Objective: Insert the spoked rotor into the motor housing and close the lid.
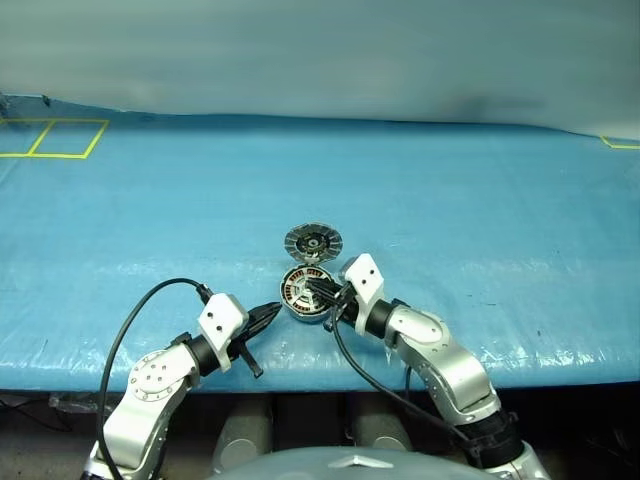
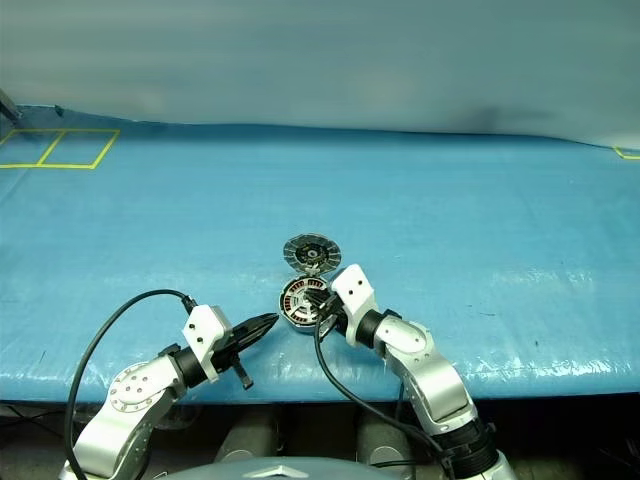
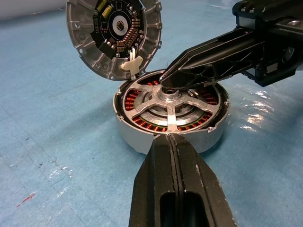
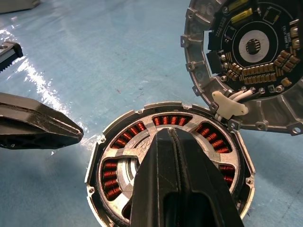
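The motor housing (image 3: 135, 139) sits on the blue table, copper windings showing inside. The spoked rotor (image 3: 171, 116) lies in it, silver spokes over the windings. The lid (image 3: 116, 28) stands open, hinged at the housing's far edge, with its circuit-board face towards me. My right gripper (image 4: 169, 131) is shut and its tip rests on the rotor's hub. My left gripper (image 3: 172, 137) is shut and empty, its tip right at the housing's near rim on the left side; I cannot tell if it touches. In the head view the housing (image 1: 305, 294) lies between the two grippers.
The table is covered with a blue sheet (image 1: 480, 220), and its front edge (image 1: 560, 368) runs just behind my arms. Yellow tape squares (image 1: 55, 138) mark the far left corner, and more yellow tape (image 1: 620, 143) the far right.
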Motion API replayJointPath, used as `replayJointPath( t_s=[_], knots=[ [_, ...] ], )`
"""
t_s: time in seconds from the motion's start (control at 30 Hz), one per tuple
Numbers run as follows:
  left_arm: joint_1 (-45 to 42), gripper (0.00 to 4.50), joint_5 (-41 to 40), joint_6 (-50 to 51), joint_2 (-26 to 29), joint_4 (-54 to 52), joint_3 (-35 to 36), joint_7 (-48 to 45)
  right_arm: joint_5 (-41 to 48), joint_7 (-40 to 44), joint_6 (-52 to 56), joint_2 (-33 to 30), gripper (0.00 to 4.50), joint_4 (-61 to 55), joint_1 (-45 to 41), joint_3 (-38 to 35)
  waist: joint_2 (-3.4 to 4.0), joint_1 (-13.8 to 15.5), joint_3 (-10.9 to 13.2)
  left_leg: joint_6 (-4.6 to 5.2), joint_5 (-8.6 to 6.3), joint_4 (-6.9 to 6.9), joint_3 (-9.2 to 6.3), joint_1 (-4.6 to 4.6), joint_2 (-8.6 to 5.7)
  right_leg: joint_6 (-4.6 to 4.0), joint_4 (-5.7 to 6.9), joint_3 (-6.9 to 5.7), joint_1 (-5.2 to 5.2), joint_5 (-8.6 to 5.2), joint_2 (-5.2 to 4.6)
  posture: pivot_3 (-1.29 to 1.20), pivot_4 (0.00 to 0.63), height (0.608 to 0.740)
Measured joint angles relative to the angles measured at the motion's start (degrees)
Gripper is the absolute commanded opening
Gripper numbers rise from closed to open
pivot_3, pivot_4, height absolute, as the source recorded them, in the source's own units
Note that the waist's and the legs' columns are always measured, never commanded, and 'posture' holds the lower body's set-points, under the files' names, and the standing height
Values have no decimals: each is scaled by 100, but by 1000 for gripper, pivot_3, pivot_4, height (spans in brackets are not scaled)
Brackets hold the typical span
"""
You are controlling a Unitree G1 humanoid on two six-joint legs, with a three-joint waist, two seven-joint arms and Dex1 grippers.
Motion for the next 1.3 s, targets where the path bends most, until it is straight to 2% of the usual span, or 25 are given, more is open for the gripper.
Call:
replayJointPath(
  t_s=[0.43, 0.7, 0.87, 1.03, 1.2, 1.3],
  knots=[
    [-64, 0, -24, 114, -1, -1, -22, 4, -7, -462, 460, 86, 21, -26, -66, -67, 2, -8, -2, -4, -2, -8, -2, -2, 0, -1, -13, -2, -4, 0, -1, 0, 150, 740],
    [-68, 0, -23, 120, -4, -1, -26, 7, -31, -334, 452, -124, 21, -178, -70, 20, 4, -10, -1, -2, -2, -34, -9, -3, 1, 1, -65, -15, 0, 1, -1, 0, 150, 740],
    [-114, 0, -31, 120, -1, -1, -17, 8, 14, 96, 491, -660, 21, -624, -158, 117, 8, 3, 3, 2, -6, -45, -8, -21, -3, 4, -71, -15, -2, 4, 0, 0, 150, 740],
    [-212, 0, -58, 64, -63, -1, -19, 28, 245, 795, 506, -1581, 21, -1162, -691, -226, 10, 7, 6, 3, -6, -38, -9, -17, -2, 5, -72, -20, 8, 4, 1, 0, 150, 740],
    [-226, 0, -73, 14, -129, -1, -50, 0, 297, 1472, 644, -2529, 21, -1088, -1230, -449, 11, 17, 8, 3, -7, -35, -7, -18, -2, 5, -72, -20, 6, 4, 0, 0, 150, 740],
    [-209, 0, -87, -27, -131, -1, -123, -47, 199, 1613, 696, -2784, 21, -748, -1705, -560, 10, 9, 8, 4, -7, -38, -5, -17, 0, 4, -71, -20, 6, 4, 1, 0, 150, 740]
  ],
)
